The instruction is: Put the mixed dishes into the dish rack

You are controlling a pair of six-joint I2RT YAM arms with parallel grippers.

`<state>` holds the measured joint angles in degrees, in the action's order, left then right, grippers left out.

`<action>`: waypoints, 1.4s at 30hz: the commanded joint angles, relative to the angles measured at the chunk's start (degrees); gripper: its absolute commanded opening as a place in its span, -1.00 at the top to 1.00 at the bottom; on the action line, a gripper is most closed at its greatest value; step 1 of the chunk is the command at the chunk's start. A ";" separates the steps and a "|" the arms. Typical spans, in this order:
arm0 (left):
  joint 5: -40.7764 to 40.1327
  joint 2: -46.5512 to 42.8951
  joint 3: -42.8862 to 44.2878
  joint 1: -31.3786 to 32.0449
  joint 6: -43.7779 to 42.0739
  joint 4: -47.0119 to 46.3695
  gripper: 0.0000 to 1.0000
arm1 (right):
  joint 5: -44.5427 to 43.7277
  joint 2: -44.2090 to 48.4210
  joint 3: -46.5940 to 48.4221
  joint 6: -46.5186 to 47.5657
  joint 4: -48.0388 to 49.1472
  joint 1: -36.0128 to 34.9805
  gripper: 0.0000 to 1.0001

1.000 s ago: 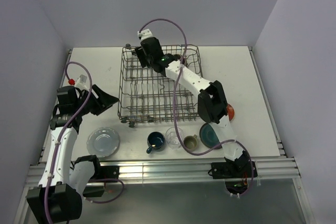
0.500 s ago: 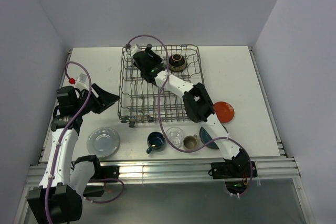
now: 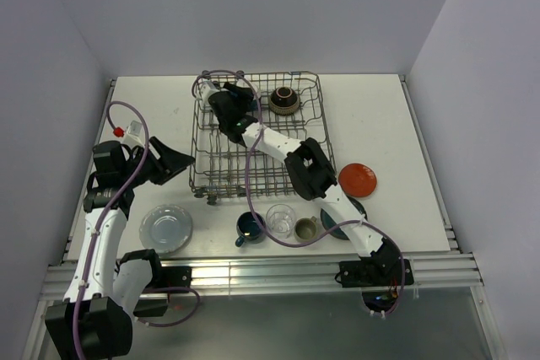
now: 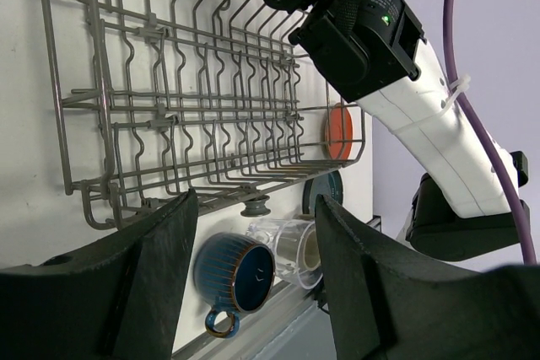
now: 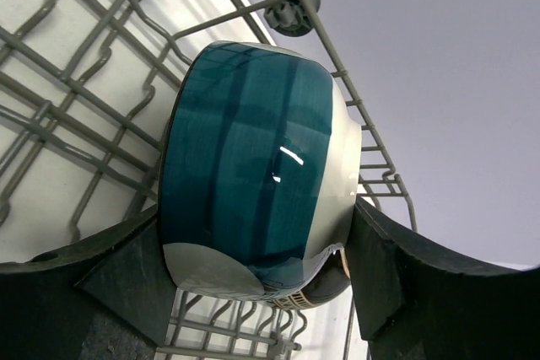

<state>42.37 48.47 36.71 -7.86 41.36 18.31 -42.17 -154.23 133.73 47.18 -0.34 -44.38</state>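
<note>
The right gripper (image 5: 257, 212) pinches a teal bowl (image 5: 253, 149), one finger on each flank, at the far left corner of the rack (image 3: 221, 158). In the wrist view the bowl is tipped on its side with wires below and behind it. Whether it touches them cannot be told. From above, the gripper hides the bowl almost entirely.

A brown bowl (image 3: 284, 100) sits in the rack's far right corner. The left gripper (image 4: 257, 204) hangs spread and empty just left of the rack's near left corner.

On the table (image 3: 152, 107) in front of the rack stand a blue mug (image 3: 251, 226), a glass (image 3: 280, 216) and a beige cup (image 3: 305, 228) in a row. In the left wrist view the glass hides most of the cup. The right arm covers much of the teal plate (image 3: 336, 227). The orange plate (image 3: 358, 179) lies right of the rack and the pale plate (image 3: 165, 228) lies left of the mug.
</note>
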 commanded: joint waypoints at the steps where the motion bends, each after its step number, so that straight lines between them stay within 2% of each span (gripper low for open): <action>1: 1.84 -1.01 0.03 -0.23 0.12 -2.66 -0.26 | -2.66 0.42 2.94 2.31 5.88 -0.35 0.75; 3: 1.93 -0.92 0.12 -0.23 0.21 -2.57 -0.27 | -2.21 0.42 3.03 2.04 5.44 -0.27 0.46; 4: 2.19 -0.83 0.20 -0.23 0.12 -2.49 -0.27 | -1.86 0.42 3.29 1.87 5.26 -0.18 -0.03; 6: 2.28 -0.74 0.38 -0.32 0.12 -2.31 -0.27 | -1.69 0.51 3.11 1.60 4.91 -0.09 -0.48; 9: 2.10 -0.92 0.47 -0.23 0.03 -2.22 -0.29 | -0.63 0.60 4.08 -1.37 2.19 0.08 -0.80; 11: 2.02 -0.83 0.47 -0.23 -0.14 -2.13 -0.29 | 0.24 0.78 4.26 -2.35 0.79 0.08 -0.89; 12: 2.10 -0.66 0.47 -0.32 -0.32 -1.96 -0.29 | 0.25 0.95 4.17 -2.79 0.87 0.00 -0.99; 17: 2.28 -0.74 0.91 -0.23 -0.23 -1.43 -0.30 | 1.91 3.23 3.21 -6.39 -2.38 -0.18 -0.99; 27: 0.52 -1.36 3.72 -0.32 -1.64 3.40 -0.30 | 6.57 10.70 -6.02 -12.89 -3.88 -3.69 -0.99; 34: -1.76 -2.41 5.56 -0.23 -1.55 6.92 -0.29 | 12.64 14.04 -5.94 -20.98 -9.94 -3.96 -0.99; 38: -2.90 -2.94 8.02 -0.23 -3.91 11.30 -0.29 | 15.97 19.73 -9.27 -25.72 -11.53 -3.96 -0.99; 42: -5.89 -4.16 10.22 1.96 -5.95 16.06 -0.26 | 15.03 29.23 -19.70 -35.89 -10.65 -4.13 -0.99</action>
<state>39.16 46.50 43.64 -7.31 38.41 30.55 -27.22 -134.76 118.21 21.21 -11.38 -48.47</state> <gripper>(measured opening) 0.635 0.994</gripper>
